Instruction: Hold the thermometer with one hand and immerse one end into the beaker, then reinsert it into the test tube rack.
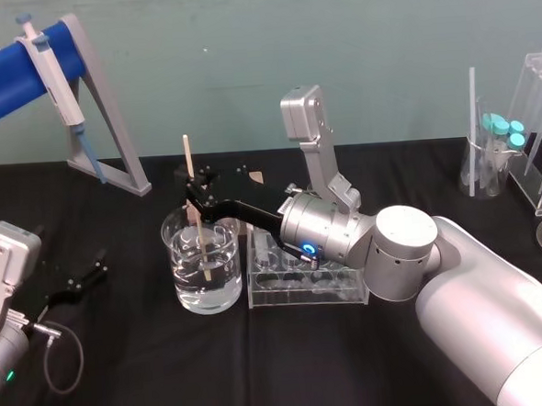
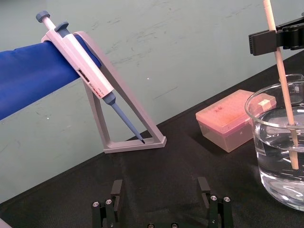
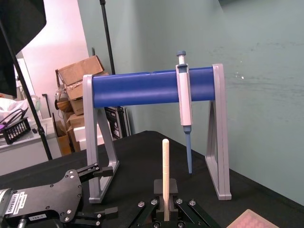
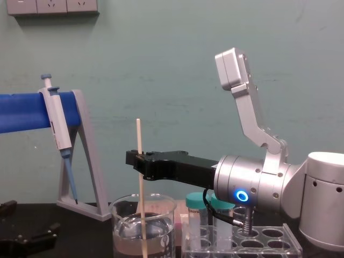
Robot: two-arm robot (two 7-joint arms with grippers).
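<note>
The thermometer [image 1: 188,160] stands nearly upright with a slight lean. Its lower end is down in the water of the beaker [image 1: 186,286] and its upper end points up well above the rim. The right gripper [image 1: 197,195] reaches over the beaker from the right, jaws closed on the rod a little above the rim. The rack [image 1: 295,298] sits just right of the beaker. The left gripper [image 1: 81,279] hovers above the table [image 1: 124,359] left of the beaker, fingers spread, holding nothing. A pipette stand [image 1: 111,116] rises behind the beaker, to its left
</note>
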